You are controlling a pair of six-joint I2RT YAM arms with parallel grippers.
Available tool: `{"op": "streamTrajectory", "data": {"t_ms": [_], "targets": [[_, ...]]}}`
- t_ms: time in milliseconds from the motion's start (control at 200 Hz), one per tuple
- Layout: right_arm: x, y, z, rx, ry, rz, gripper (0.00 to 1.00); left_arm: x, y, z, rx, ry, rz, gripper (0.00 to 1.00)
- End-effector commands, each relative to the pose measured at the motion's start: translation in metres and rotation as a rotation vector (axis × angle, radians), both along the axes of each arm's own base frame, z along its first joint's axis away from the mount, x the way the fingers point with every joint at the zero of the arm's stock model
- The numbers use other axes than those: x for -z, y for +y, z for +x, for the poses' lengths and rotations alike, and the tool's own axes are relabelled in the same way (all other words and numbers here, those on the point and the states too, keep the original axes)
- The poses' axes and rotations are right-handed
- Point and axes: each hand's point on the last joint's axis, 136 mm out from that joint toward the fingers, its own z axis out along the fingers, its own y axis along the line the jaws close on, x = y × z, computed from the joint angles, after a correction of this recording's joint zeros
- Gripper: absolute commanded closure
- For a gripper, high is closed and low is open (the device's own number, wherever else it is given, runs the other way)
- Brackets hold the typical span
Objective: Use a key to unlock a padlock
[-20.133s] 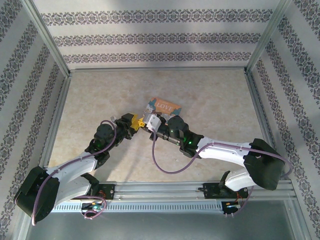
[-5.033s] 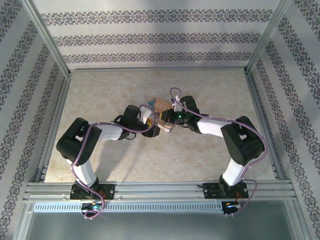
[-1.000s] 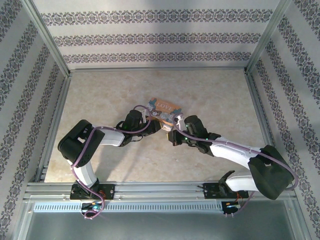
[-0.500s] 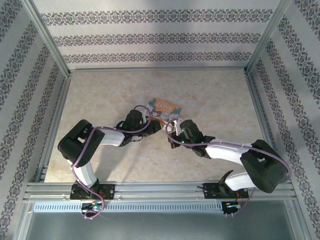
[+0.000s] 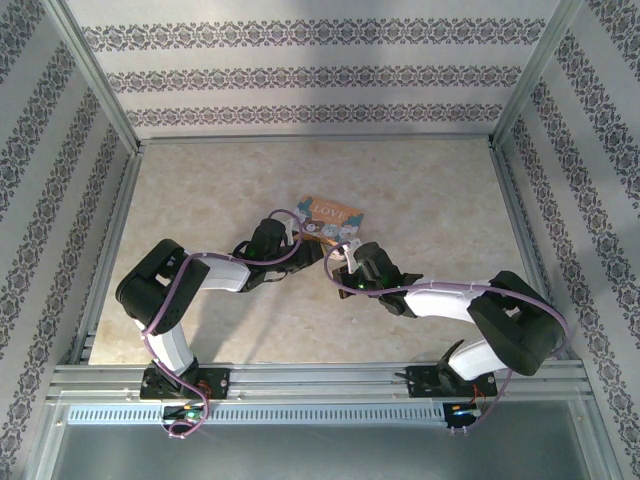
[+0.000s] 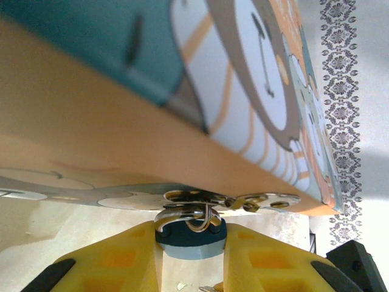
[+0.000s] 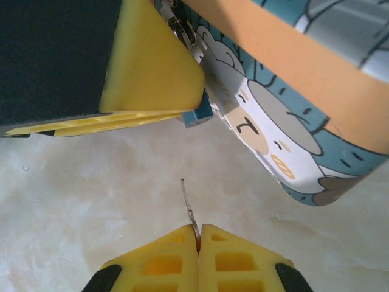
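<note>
From above I can read just one word: "LOVE", in pale capital letters on the orange-brown band across the top face of the bear-print box (image 5: 333,212).

Bright, even light throughout — soft shadows under the arms, the box (image 6: 91,121) blurred close to the left wrist lens.

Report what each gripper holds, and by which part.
Left gripper: the padlock, clamped by its blue body. Right gripper: the key, pinched at one end, rest protruding.
</note>
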Motion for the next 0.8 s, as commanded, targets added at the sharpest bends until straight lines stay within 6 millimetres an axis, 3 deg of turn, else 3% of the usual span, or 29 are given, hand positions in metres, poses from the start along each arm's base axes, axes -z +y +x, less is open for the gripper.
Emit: {"op": "streamTrajectory", "data": {"t_ms": [0, 795], "targets": [[-0.008, 0.007, 0.010, 0.003, -0.052, -0.003, 1.00, -0.017, -0.015, 0.001, 0.030, -0.019, -0.054, 0.73], [-0.015, 0.007, 0.023, 0.041, -0.116, 0.005, 1.00, -0.015, -0.017, 0.002, 0.031, -0.007, -0.048, 0.75]]}}
